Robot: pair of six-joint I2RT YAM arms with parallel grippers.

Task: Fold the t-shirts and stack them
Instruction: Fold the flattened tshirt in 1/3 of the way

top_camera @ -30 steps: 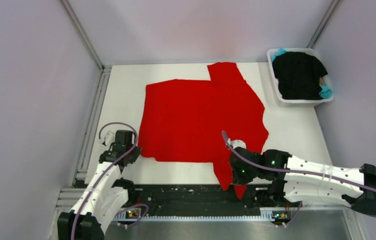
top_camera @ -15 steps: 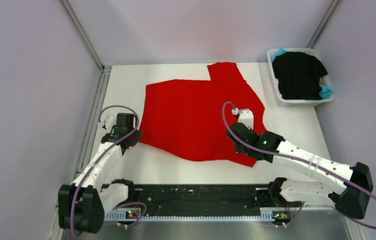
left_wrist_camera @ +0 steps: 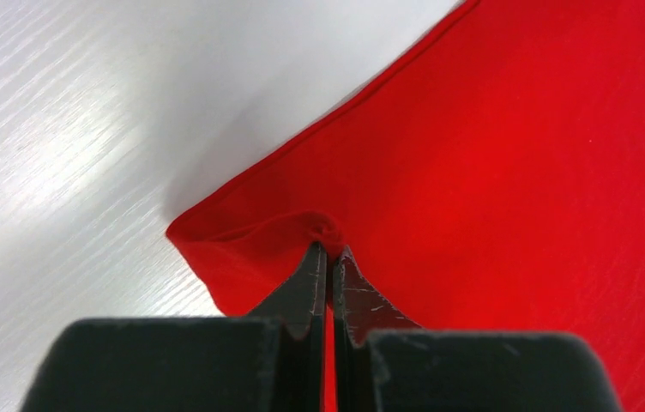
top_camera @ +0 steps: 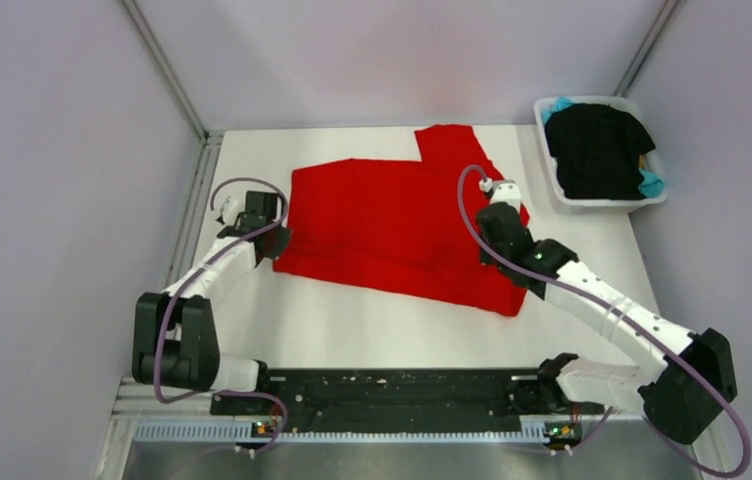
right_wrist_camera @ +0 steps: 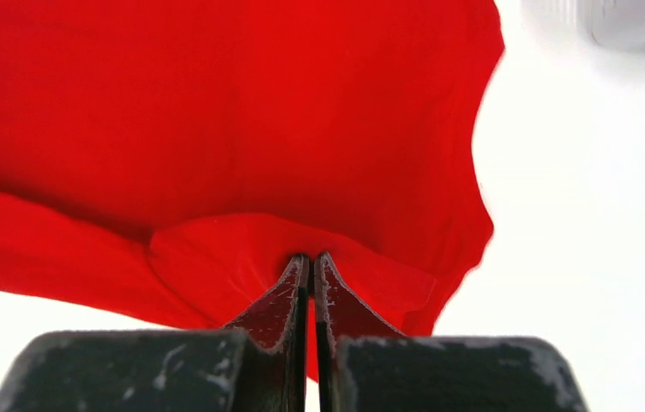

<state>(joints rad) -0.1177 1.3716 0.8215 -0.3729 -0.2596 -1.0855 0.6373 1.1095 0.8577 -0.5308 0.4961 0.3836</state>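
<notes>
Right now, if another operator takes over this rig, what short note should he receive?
Left gripper: shut on the red shirt, at its left edge.
Right gripper: shut on the red shirt, at its right side.
Red shirt: on the table, near part held over the rest, first fold not laid down.
Black shirt and teal shirt: bunched in the white tub at the far right.
To do: finish this fold, fold the other two, stack all.

Red tee [top_camera: 392,225] half-folded; black tee [top_camera: 597,150], teal tee [top_camera: 652,183] bunched in tub [top_camera: 602,204] far-R.
</notes>
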